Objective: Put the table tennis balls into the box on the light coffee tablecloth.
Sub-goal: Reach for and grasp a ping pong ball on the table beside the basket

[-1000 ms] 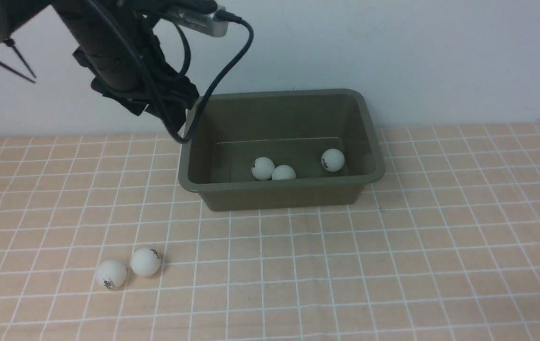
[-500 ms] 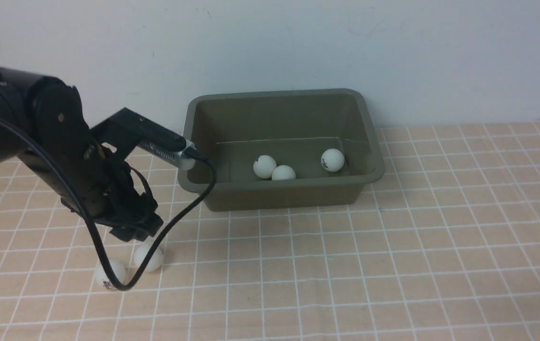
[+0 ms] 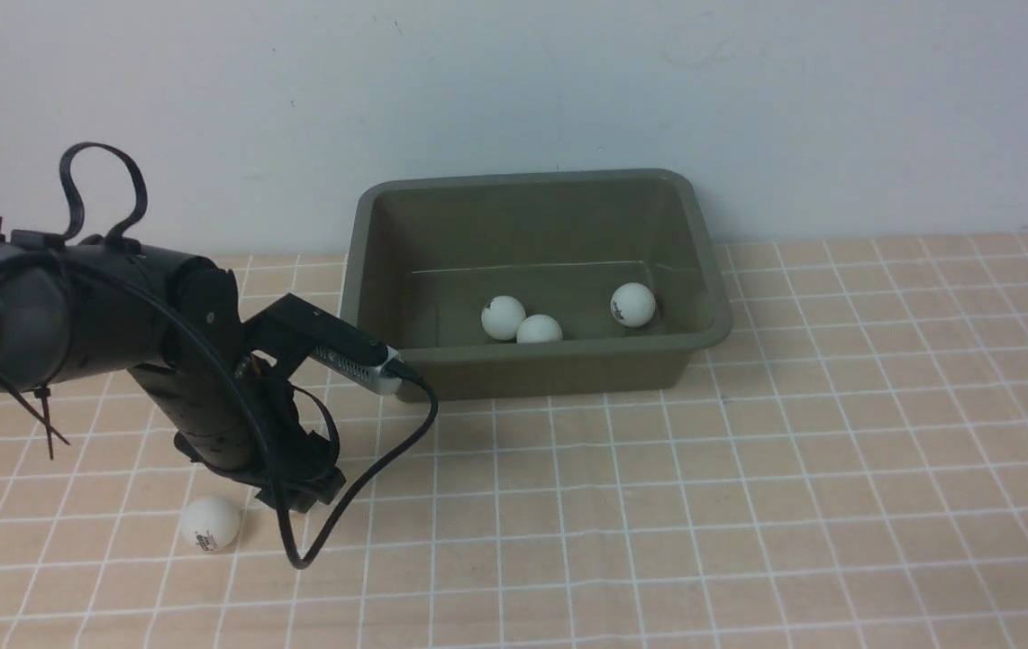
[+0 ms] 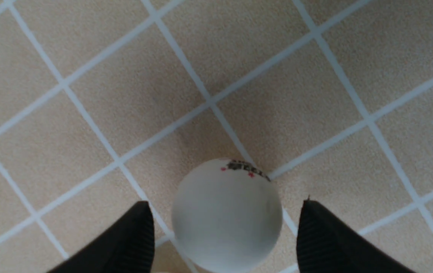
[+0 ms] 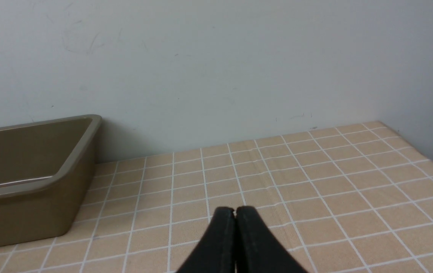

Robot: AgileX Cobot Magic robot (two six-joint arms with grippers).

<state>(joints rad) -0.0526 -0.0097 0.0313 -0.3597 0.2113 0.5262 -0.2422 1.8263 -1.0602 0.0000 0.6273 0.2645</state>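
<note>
At the frame's bottom, the left fingers (image 4: 133, 242) stand wide astride one ball (image 4: 227, 216); the right fingers (image 5: 222, 235) are pressed together.

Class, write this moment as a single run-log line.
left tool: open, either side of ball on tablecloth | right tool: shut | box: three balls inside | second ball: loose on tablecloth

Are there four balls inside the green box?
No, the box holds only three table tennis balls: one touching another, and a third apart.
</note>
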